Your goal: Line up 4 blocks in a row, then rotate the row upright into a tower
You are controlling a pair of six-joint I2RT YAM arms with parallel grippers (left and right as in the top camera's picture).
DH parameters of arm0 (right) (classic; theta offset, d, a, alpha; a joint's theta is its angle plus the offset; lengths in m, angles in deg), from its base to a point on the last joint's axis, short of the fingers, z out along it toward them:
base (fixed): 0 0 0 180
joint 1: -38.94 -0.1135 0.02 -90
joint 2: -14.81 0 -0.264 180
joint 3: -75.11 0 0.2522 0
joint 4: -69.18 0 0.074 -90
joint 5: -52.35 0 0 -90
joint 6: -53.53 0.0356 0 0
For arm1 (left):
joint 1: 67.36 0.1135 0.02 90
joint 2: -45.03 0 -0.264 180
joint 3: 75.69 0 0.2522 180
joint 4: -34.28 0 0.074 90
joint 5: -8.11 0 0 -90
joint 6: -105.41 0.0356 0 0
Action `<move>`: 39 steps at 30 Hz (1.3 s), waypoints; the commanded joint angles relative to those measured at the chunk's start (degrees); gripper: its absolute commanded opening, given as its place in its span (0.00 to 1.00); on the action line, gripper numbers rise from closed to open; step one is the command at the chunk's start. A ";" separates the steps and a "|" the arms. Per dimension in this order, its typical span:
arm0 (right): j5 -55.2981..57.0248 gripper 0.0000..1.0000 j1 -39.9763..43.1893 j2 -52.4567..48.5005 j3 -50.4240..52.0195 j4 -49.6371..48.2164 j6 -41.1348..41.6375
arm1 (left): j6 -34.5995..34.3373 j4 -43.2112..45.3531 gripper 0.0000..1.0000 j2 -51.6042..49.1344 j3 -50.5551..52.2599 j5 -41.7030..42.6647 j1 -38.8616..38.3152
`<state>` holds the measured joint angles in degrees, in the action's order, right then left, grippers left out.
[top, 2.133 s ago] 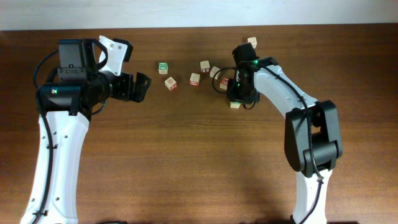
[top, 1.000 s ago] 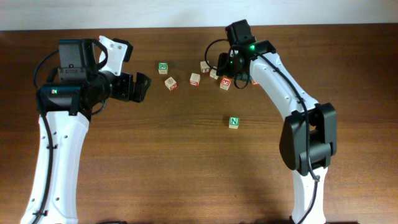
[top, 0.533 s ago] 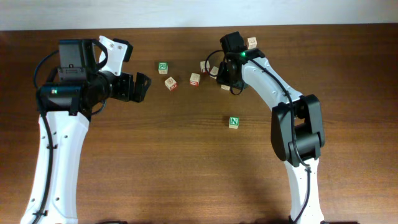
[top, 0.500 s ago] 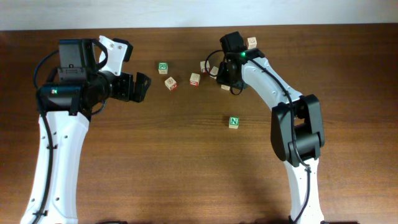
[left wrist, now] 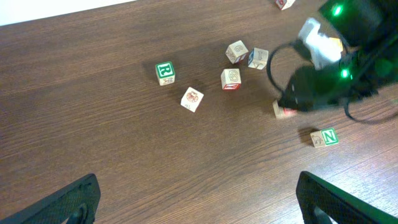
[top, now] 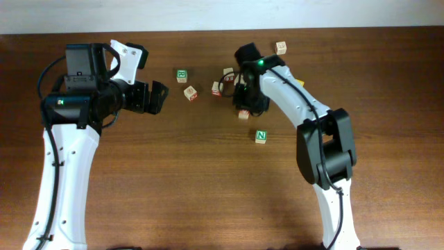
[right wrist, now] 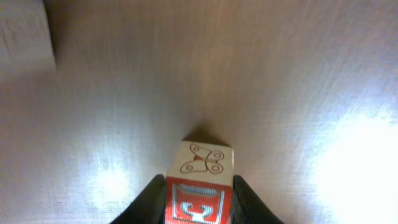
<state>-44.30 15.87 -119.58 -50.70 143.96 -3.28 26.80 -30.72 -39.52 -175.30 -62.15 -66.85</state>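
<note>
1. The dark, wood-grained counter [top: 173, 194] is stretching out below both arms.
2. The N block [top: 261, 136] is sitting alone, green letter up, just on the near side of the right arm.
3. The right pincer [right wrist: 200, 202] is clamping a red block [right wrist: 199, 180] by two opposite sides, down at the counter; lamp glare is washing over the wood around it.
4. The left pincer [top: 158, 97] is hanging wide open and holding nothing, well to the left of the blocks.
5. Farther back, a second red block [top: 217, 89] and a beige block [top: 228, 73] are lying near each other, with the R cube [top: 182, 75] to their left.
6. A white wall [top: 208, 14] is running along the far edge.
</note>
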 commanded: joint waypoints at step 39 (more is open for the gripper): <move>5.92 0.66 2.23 -3.32 -11.47 -11.37 -6.19 | 0.48 -0.09 0.99 -0.31 -1.40 0.85 0.35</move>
<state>-39.50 17.58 -120.81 -63.03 135.93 -8.20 26.78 -30.72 -39.52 -175.30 -62.15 -66.85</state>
